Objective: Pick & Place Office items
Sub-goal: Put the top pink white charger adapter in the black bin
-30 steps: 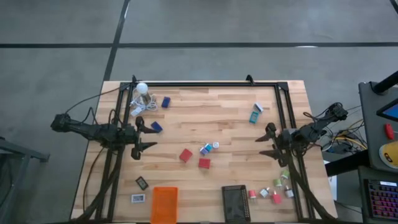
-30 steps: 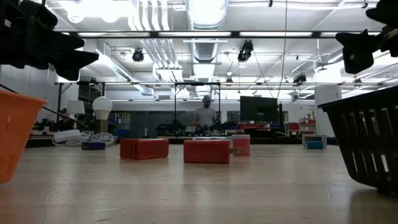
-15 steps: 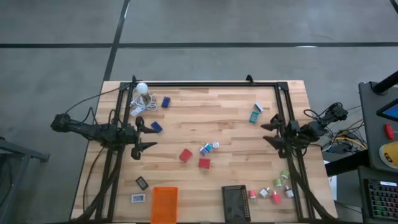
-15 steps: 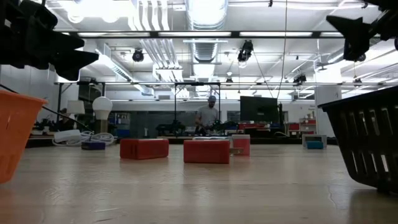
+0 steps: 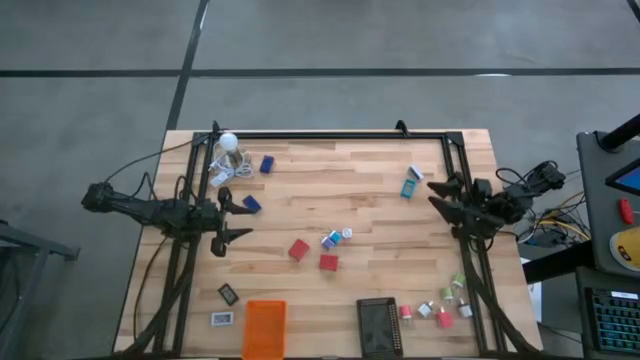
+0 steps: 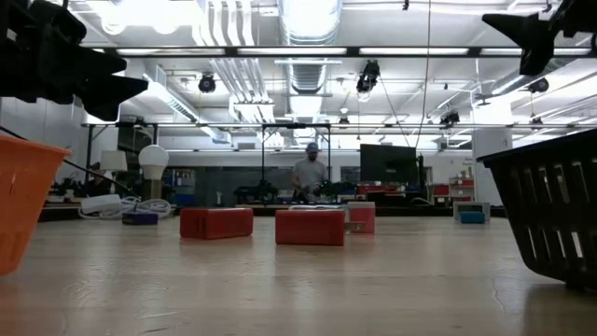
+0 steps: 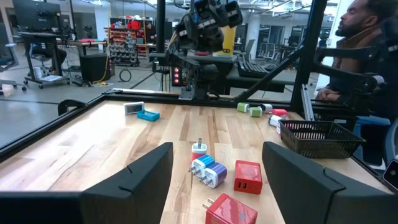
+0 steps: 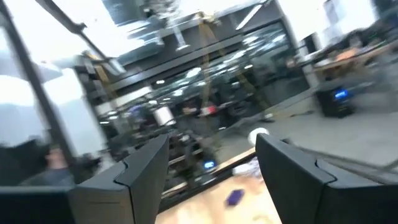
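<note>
The right gripper (image 5: 440, 194) was held open above the table's right edge, near a teal-and-white box (image 5: 410, 185). The left gripper (image 5: 228, 217) was parked open at left. Two red cubes (image 5: 299, 249) were left mid-table.

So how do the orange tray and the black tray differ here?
The orange tray is bright and solid-looking, while the black tray is dark with slatted, see-through walls in the low view. The orange tray sits toward the left arm's side of the near table edge, the black tray toward the right arm's side. Small black and white rectangles lie beside the orange tray; pink and green bits lie beside the black one. Both are rectangular and look alike in size.
</note>
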